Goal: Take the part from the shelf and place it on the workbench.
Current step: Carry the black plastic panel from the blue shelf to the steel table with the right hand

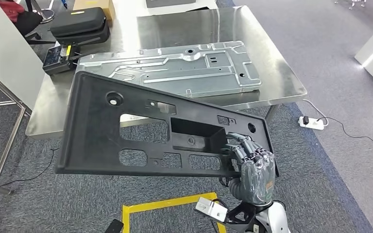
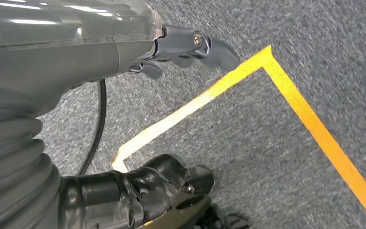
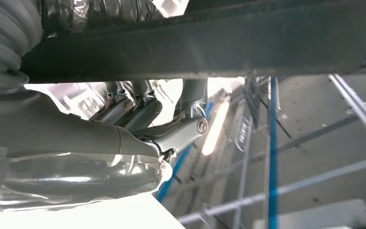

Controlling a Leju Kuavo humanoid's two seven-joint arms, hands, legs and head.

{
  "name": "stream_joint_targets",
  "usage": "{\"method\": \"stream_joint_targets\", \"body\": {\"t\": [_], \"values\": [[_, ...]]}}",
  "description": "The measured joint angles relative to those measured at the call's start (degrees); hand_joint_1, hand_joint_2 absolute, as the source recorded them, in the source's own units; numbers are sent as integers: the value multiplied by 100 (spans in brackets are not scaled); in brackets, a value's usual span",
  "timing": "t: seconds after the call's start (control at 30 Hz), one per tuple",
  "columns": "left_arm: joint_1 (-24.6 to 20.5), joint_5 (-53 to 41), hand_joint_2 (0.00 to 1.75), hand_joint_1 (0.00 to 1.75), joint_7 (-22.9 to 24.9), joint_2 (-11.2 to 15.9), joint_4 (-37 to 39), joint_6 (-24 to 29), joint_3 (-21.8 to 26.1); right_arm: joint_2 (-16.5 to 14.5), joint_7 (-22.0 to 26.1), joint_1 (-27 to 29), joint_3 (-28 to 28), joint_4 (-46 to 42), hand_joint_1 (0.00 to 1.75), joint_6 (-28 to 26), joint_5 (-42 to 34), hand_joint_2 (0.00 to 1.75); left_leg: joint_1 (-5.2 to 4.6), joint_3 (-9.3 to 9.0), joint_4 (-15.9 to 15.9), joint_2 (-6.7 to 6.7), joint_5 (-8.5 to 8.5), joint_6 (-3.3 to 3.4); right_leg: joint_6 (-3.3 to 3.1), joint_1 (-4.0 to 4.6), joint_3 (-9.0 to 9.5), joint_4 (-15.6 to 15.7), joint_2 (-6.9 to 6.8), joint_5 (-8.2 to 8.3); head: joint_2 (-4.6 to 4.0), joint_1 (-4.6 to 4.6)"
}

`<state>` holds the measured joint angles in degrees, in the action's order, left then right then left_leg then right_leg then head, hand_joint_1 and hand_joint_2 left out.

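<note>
The part is a big black plastic panel (image 1: 126,111) with several cut-outs, held tilted in the air in front of the steel workbench (image 1: 281,73). Its far edge overlaps the bench's near edge in the head view. My right hand (image 1: 252,165) grips the panel at its lower right corner, fingers hooked into a cut-out. In the right wrist view that hand (image 3: 162,129) reaches up against the dark underside of the panel (image 3: 219,43). My left hand (image 2: 181,47) hangs over the carpet with nothing in it.
A large silver stamped metal sheet (image 1: 175,68) covers the middle of the bench. Black cases (image 1: 80,24) and a small device (image 1: 58,56) sit at its far left. Yellow floor tape (image 1: 165,206) lies below me; a power strip (image 1: 313,122) lies right of the bench.
</note>
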<state>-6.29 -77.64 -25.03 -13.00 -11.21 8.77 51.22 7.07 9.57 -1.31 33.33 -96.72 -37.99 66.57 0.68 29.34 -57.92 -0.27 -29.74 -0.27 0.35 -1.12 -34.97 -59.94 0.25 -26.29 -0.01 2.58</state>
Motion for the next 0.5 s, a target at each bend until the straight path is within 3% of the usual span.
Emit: {"method": "stream_joint_targets", "body": {"t": [0.07, 0.17, 0.2, 0.23, 0.27, 0.33, 0.37, 0.4, 0.5], "values": [[-10, -1, 175, 0, 0, 0, 0, -2, -5, 1, -5, -24, -2, -6, 175, 0, 3, 175, 15, 106, -281, 5, -159, -49, -78, -14, 48, 32, -1, -25, 1, -1], [-6, -1, 175, 0, 0, 0, 0, -2, -18, 1, -8, -47, -2, -6, 175, 2, 13, 175, 20, 743, -1400, 7, -579, -88, -158, 1, 116, 43, -18, -87, 1, -2], [0, -2, 175, 0, 0, 0, 0, -3, -20, 1, -12, -49, -2, -4, 175, 3, 20, 175, 20, 933, -1657, 7, -599, -87, -169, 11, 143, 43, -14, -112, 1, -2], [4, -2, 175, 0, 0, 0, 0, -3, -21, 1, -18, -55, -3, -3, 175, 5, 30, 175, 20, 1022, -1693, 7, -490, -77, -170, 19, 179, 43, -7, -139, 1, -2], [4, -2, 175, 0, 0, 0, 0, -4, -21, 1, -26, -68, -3, -2, 175, 8, 42, 175, 17, 1000, -1501, 7, -267, -55, -167, 27, 227, 43, 2, -170, 1, -2], [0, -3, 175, 0, 4, 2, 0, -4, -24, 1, -39, -114, -4, -1, 175, 21, 61, 175, -6, 753, -765, 6, 249, 28, -147, 40, 320, 44, 14, -240, 0, 1], [-6, -4, 175, 0, 9, 4, 0, -4, -26, 1, -43, -143, -4, -1, 175, 32, 67, 175, -27, 628, -436, 6, 393, 72, -125, 48, 340, 41, 21, -270, 0, -1], [-11, -7, 175, 0, 15, 5, 0, -6, -29, 1, -47, -168, -6, 0, 175, 48, 71, 175, -48, 557, -239, 6, 443, 104, -95, 49, 340, 42, 23, -289, 0, -1], [-11, -13, 175, 0, 31, 5, 0, -12, -39, 1, -58, -204, -15, -1, 175, 87, 73, 175, -61, 509, -87, 4, 410, 152, 8, 42, 338, 71, 15, -313, 1, -4]]}}
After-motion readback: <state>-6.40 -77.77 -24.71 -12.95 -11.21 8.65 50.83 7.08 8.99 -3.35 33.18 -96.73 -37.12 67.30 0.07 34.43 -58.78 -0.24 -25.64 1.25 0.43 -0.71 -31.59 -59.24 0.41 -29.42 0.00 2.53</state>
